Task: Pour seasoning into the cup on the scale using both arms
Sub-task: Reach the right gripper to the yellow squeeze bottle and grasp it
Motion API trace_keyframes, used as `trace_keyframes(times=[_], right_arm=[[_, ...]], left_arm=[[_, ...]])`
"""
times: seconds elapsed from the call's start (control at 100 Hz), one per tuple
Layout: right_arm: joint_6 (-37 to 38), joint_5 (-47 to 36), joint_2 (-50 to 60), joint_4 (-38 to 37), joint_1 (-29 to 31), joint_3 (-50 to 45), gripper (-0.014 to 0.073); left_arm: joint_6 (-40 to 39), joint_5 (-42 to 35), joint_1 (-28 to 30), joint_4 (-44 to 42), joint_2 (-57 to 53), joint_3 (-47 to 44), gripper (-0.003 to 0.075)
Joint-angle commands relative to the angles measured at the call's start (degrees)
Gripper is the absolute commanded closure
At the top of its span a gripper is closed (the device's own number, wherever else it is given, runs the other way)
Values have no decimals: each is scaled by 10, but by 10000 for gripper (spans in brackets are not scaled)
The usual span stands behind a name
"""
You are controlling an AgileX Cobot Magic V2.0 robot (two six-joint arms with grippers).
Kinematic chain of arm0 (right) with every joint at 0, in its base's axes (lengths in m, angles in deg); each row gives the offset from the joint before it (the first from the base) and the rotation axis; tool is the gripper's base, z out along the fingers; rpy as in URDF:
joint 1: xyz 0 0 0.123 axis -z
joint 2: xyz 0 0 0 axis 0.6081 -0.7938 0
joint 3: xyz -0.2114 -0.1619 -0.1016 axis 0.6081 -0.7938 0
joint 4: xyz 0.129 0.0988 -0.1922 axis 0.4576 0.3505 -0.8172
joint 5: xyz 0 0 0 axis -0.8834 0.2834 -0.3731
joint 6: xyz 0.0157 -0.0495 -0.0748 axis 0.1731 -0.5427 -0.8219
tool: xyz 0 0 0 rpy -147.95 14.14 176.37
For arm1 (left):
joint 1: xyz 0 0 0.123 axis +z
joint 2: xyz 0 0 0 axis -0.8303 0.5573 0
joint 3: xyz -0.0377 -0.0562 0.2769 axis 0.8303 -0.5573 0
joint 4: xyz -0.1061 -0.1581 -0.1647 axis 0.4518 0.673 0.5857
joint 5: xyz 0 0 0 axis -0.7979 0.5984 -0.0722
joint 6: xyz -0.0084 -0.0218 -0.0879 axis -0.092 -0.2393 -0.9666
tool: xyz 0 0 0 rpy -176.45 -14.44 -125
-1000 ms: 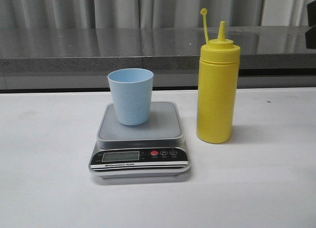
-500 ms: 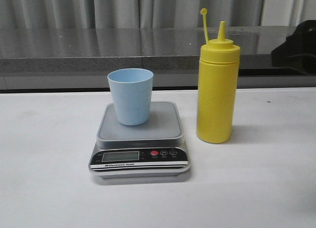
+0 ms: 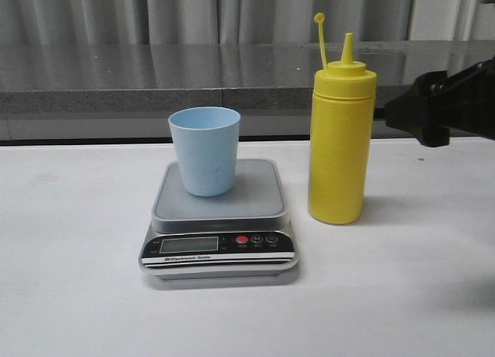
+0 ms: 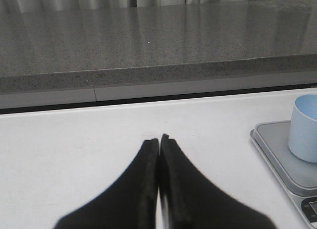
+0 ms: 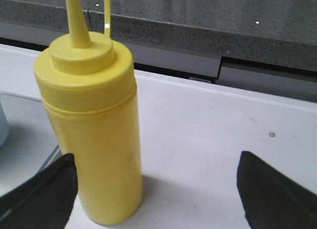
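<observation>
Pale blue cup [image 3: 205,150] sits on the kitchen scale [image 3: 219,220]; yellow squeeze bottle [image 3: 340,139] stands untouched beside the scale as the right end effector [image 5: 157,189], fingers apart, nears it. Left end effector [image 4: 159,142] pressed together. Pouring remains.

1. You are looking at a matte black left gripper [image 4: 159,144] whose two fingers are tapering from broad bases to narrow squared tips.
2. You are seeing a matte black right gripper [image 5: 158,189] showing as two blurred, wedge-shaped fingers.
3. You are seeing the right arm's [image 3: 445,106] black, blocky, angular casing.
</observation>
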Motion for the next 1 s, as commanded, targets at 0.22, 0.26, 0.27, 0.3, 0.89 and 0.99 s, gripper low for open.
trace_keyframes(times=[0.22,0.26,0.27,0.3,0.89,0.99], right_arm=[[39,-163,-71,-72,1,10,-54],[39,-174,-81,-72,1,10,-54],[39,-175,-83,-72,1,10,-54],[39,-184,-91,-72,1,11,-54],[40,-219,-165,-93,1,64,-54],[44,-219,-181,-105,1,81,-54]], left_arm=[[1,-49,1,2,4,16,740],[1,-49,1,2,4,16,740],[1,-49,1,2,4,16,740],[1,-49,1,2,4,16,740],[1,-49,1,2,4,16,740],[1,-49,1,2,4,16,740]])
